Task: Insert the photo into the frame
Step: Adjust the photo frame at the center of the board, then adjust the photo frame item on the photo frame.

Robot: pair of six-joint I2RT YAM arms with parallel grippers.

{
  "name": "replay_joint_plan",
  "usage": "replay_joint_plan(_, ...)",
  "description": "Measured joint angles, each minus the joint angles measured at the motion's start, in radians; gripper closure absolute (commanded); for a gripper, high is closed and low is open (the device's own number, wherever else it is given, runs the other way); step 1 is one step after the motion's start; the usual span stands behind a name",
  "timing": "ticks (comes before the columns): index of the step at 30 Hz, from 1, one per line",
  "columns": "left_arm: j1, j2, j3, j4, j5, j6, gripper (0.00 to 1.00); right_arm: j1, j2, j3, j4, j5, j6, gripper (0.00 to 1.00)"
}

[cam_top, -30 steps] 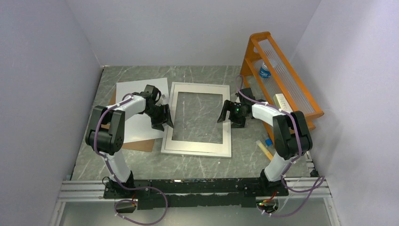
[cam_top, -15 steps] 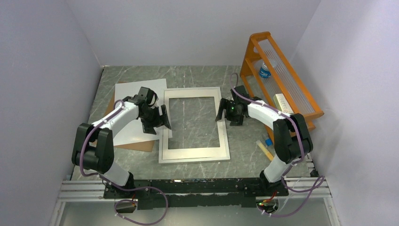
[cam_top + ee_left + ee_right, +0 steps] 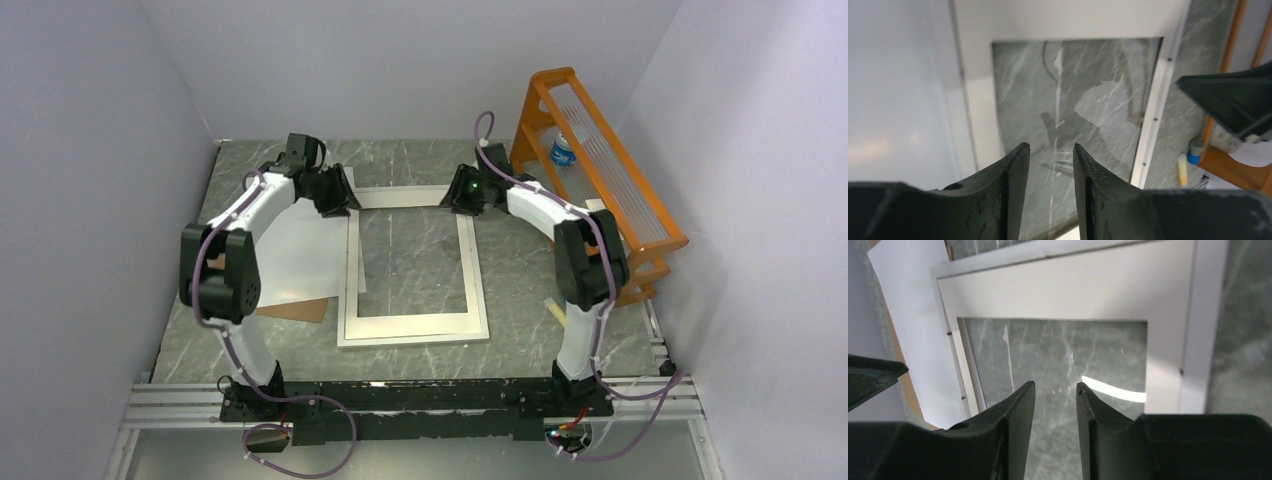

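Over the far end of the frame [image 3: 480,300] both my grippers hover: the left gripper [image 3: 335,192] at its far-left corner, the right gripper [image 3: 460,192] at its far-right corner. Only the overhead camera gives me that layout, but it cannot show how my fingers stand. The wrist cameras can. On my left gripper [image 3: 1049,147] the black fingers [image 3: 1015,175] are parted by a narrow gap with nothing in it, only the marble showing below. My right gripper [image 3: 1054,385] is likewise a little apart and holds nothing. The right wrist view also separates what looks like one piece from above: a wide white card mat [image 3: 1048,295] lying inside the frame's narrow border.

The photo [image 3: 295,250] lies white side up just left of the frame, beneath my left arm and clear of both pairs of fingers. It rests partly on a brown backing board [image 3: 300,308]. Whether its right edge overlaps the frame I cannot tell.

Everything sits on a grey-green marbled table [image 3: 520,330]. An orange rack [image 3: 600,160] stands along the right side, and plain pale walls [image 3: 400,60] close in the back and both sides.
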Motion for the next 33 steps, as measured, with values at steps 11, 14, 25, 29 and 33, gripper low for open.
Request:
replay_joint_plan(11, -0.003, 0.363, 0.281, 0.128, 0.106, 0.006, 0.66, 0.016, 0.223, 0.193, 0.116, -0.056, 0.053, 0.66)
replay_joint_plan(14, -0.003, 0.406, 0.315, 0.142, 0.117, 0.008, 0.66, 0.018, 0.252, 0.214, 0.148, -0.06, 0.055, 0.66)
replay_joint_plan(25, -0.003, 0.438, 0.325, 0.171, 0.14, 0.016, 0.68, 0.018, 0.331, 0.255, 0.166, -0.062, 0.047, 0.66)
replay_joint_plan(29, -0.003, 0.438, 0.317, 0.173, 0.139, 0.021, 0.68, 0.019, 0.332, 0.259, 0.166, -0.059, 0.042, 0.65)
replay_joint_plan(33, -0.003, 0.438, 0.288, 0.179, 0.139, 0.021, 0.69, 0.021, 0.332, 0.265, 0.159, -0.051, 0.038, 0.63)
